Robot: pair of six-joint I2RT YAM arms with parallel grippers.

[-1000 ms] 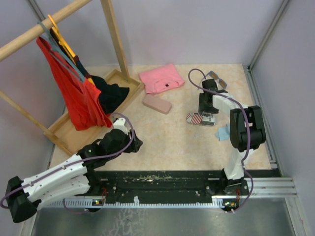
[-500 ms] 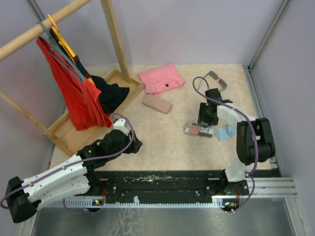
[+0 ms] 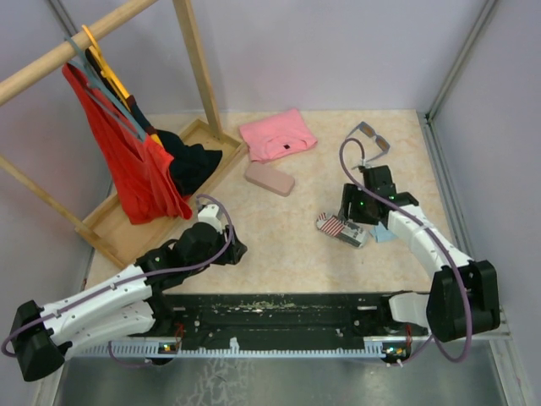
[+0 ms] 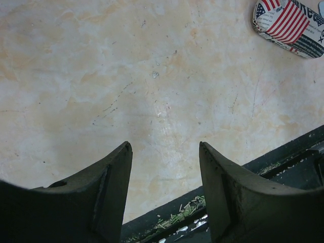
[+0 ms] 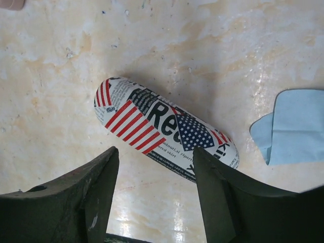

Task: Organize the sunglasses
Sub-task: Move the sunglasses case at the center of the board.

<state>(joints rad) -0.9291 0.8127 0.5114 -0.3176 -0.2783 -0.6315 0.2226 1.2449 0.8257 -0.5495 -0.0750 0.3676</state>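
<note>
Right gripper (image 5: 155,150), wide and empty, is hovering over the case (image 5: 162,126), both sitting farther than before from the sunglasses (image 3: 372,137) beyond it. Left gripper (image 4: 164,147) is idling open.

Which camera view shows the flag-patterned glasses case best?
The right wrist view: the flag-patterned case lies whole, large and closed. The top external view shows it small. The left wrist view catches only one end, in its top right corner.
</note>
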